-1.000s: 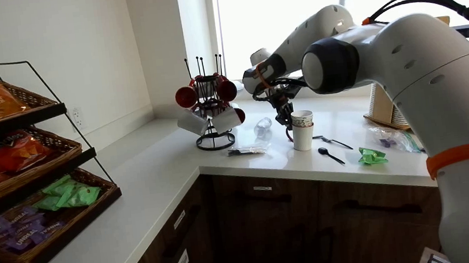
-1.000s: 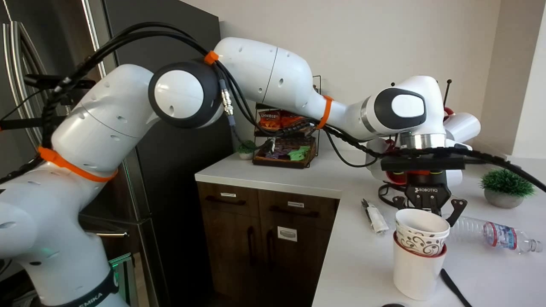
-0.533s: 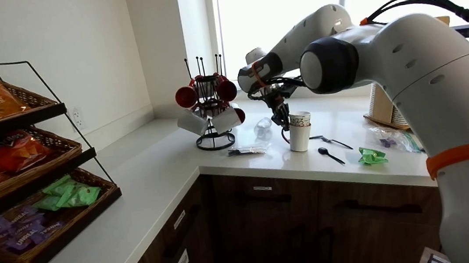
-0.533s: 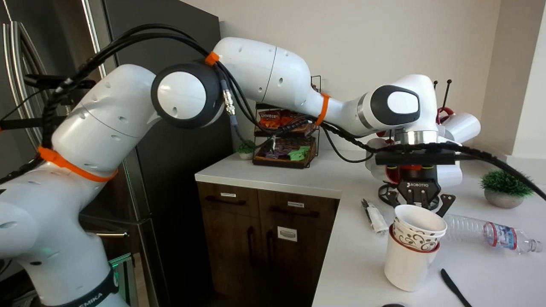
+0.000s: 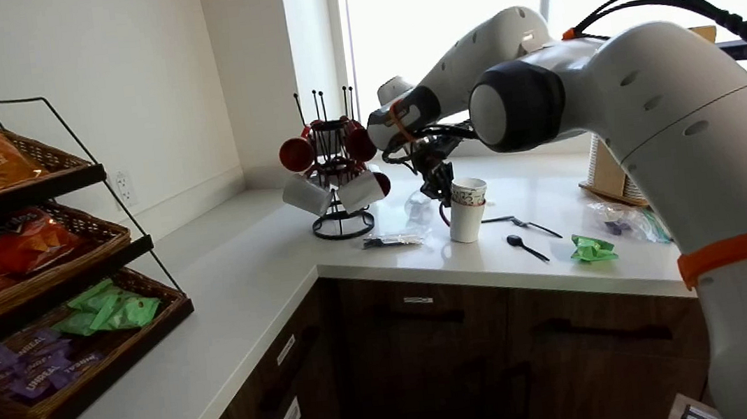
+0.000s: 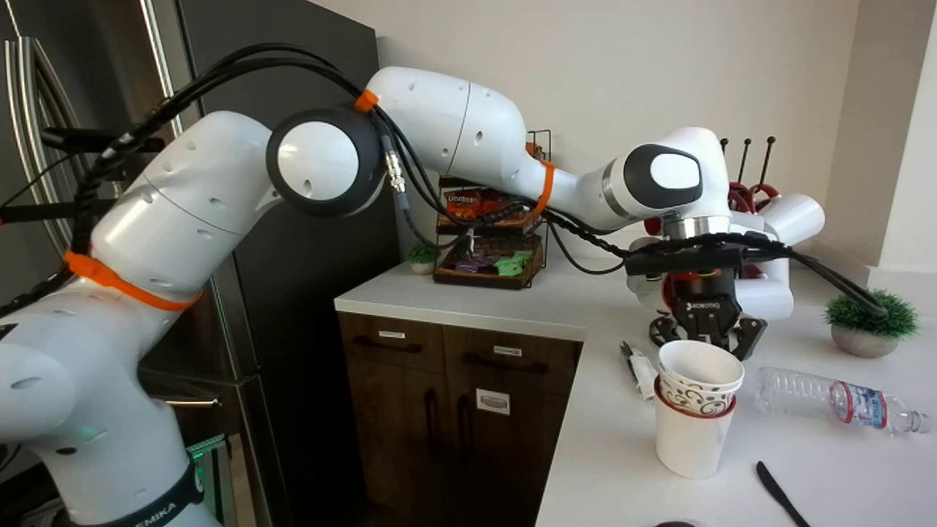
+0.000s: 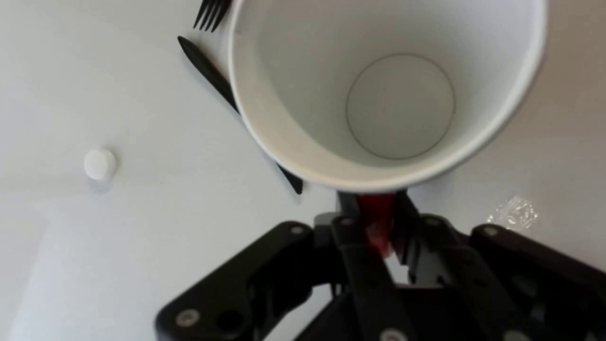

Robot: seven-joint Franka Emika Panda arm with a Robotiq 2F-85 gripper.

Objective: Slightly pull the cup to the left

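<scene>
The fingers [image 7: 349, 237] clamp the red handle [image 7: 376, 208] of the white cup [image 6: 692, 443], near the edge of the table [image 6: 607, 468]. Cup body lies directly beyond the fingertips, long axis slightly off upright.

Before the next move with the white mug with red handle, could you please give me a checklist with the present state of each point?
1. Black two-finger gripper shut on the curved red handle of the white mug: ok.
2. Swirl-patterned white paper cups nested inside the mug: ok.
3. Mug upright: not ok, it leans slightly.
4. Mug's base resting on the smooth white counter: cannot tell.
5. Clear plastic bottle lying apart from mug and gripper: ok.
</scene>
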